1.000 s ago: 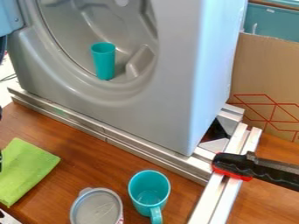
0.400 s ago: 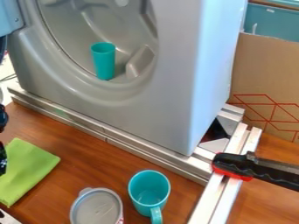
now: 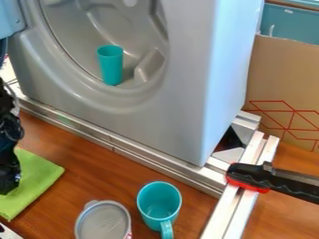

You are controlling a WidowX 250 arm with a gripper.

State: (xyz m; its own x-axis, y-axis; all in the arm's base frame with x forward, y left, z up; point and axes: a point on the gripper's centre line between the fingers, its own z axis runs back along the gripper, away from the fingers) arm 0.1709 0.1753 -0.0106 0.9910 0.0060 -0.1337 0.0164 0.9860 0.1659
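The black gripper (image 3: 9, 173) is at the left edge of the camera view, cut off by that edge, its lower part over the green cloth (image 3: 37, 179). How far apart the jaws stand cannot be told, nor whether they have hold of the cloth or touch it. The cloth lies flat on the brown wooden desk (image 3: 93, 170), its upper left part hidden behind the gripper and one corner pointing right, clear of it. To the right of the cloth, well apart from the gripper, are a container with a grey lid (image 3: 103, 223), cut off by the lower edge of the view, and a teal mug (image 3: 159, 198) just beside it. The mug stands upright and open at the top, its handle turned toward the lower edge. Beyond the cloth, a metal rail (image 3: 87, 132) runs slantwise across the desk along the foot of a large grey housing (image 3: 156, 126) with a round recess. A teal cup (image 3: 111, 66) stands upright inside the recess, near its lower rim. The rail and the housing wall rise between the desk items and the things behind. On the right, pale metal bars (image 3: 233, 210) lead toward the lower edge, and a black and red clamp handle (image 3: 249, 176) lies across them. A cardboard box (image 3: 280, 79) with red lines stands behind, in front of a teal bin (image 3: 293, 23). A light blue panel (image 3: 9, 18) shows at the upper left.
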